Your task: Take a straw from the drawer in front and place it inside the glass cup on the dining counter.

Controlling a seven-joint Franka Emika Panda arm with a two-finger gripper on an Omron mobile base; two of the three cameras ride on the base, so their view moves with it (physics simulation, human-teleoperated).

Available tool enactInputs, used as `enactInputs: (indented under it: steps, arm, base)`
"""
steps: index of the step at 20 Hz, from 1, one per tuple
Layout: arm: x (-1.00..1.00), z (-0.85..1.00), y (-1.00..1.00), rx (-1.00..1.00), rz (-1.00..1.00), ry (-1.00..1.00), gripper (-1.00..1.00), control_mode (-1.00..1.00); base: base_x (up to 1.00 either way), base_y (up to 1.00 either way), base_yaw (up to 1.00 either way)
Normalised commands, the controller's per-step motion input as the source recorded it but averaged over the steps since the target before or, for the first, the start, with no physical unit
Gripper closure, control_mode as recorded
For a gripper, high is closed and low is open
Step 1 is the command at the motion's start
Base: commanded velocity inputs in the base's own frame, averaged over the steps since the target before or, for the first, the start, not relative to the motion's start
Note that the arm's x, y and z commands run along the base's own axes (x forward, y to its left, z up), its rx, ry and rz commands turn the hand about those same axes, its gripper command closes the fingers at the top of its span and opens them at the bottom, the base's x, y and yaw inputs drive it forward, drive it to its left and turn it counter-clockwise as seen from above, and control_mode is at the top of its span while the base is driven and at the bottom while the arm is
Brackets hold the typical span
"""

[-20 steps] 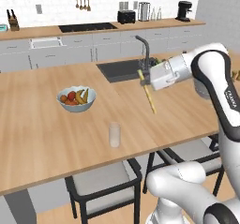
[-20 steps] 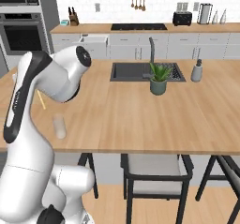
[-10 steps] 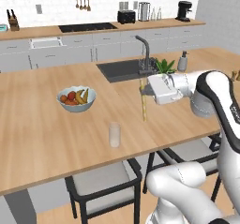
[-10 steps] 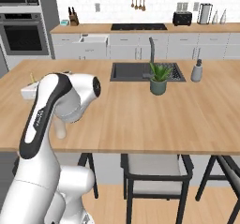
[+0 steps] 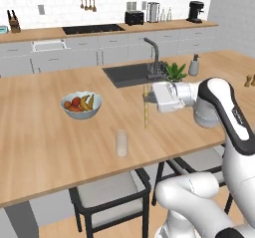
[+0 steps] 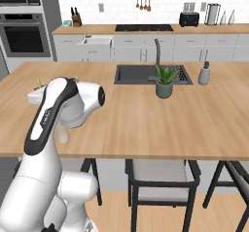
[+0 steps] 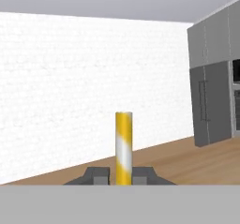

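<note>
My gripper (image 5: 147, 98) is shut on the straw (image 5: 146, 110), a thin pale yellow stick held upright over the dining counter (image 5: 45, 147). The hand lies level and points left. The straw's lower end hangs well above the wood, right of and beyond the glass cup (image 5: 121, 143), which stands alone near the front edge. In the hand view the straw (image 7: 123, 145) rises between the two dark fingertips (image 7: 97, 175) of the gripper (image 7: 123, 177). In the right base view the straw's top (image 6: 39, 83) pokes above the white hand, and the arm partly hides the cup (image 6: 62, 135). The drawer is in view in the back counter.
A white bowl of fruit (image 5: 81, 104) sits left of and behind the cup. The dark sink (image 5: 130, 74) with its faucet (image 5: 155, 58), a potted plant (image 5: 174, 72) and a soap dispenser (image 5: 193, 65) lie behind the hand. Stools (image 5: 112, 192) stand under the front edge.
The hand has swung left and down over the counter towards the cup. The straw has gone from tilted to upright, still held.
</note>
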Motion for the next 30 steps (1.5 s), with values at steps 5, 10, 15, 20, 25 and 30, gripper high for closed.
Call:
enactInputs:
  steps: [5,10,15,20,25,30]
  arm:
    - [0.06,-0.35,0.07,0.00,0.02,0.00,1.00,-1.00]
    - [0.25,-0.30,0.28,0.00,0.03,0.00,1.00,-1.00]
    - [0.49,-0.21,0.09,0.00,0.01,0.00,1.00,-1.00]
    - [0.32,-0.33,0.00,0.00,0.01,0.00,1.00,-1.00]
    - [0.27,-0.27,0.03,0.00,0.03,0.00,1.00,-1.00]
    - [0.33,-0.01,0.08,0.00,0.03,-0.02,1.00,-1.00]
  base:
    - [0.00,0.00,0.00]
    - [0.00,0.00,0.00]
    - [0.00,0.00,0.00]
    - [0.00,0.00,0.00]
    - [0.00,0.00,0.00]
    - [0.00,0.00,0.00]
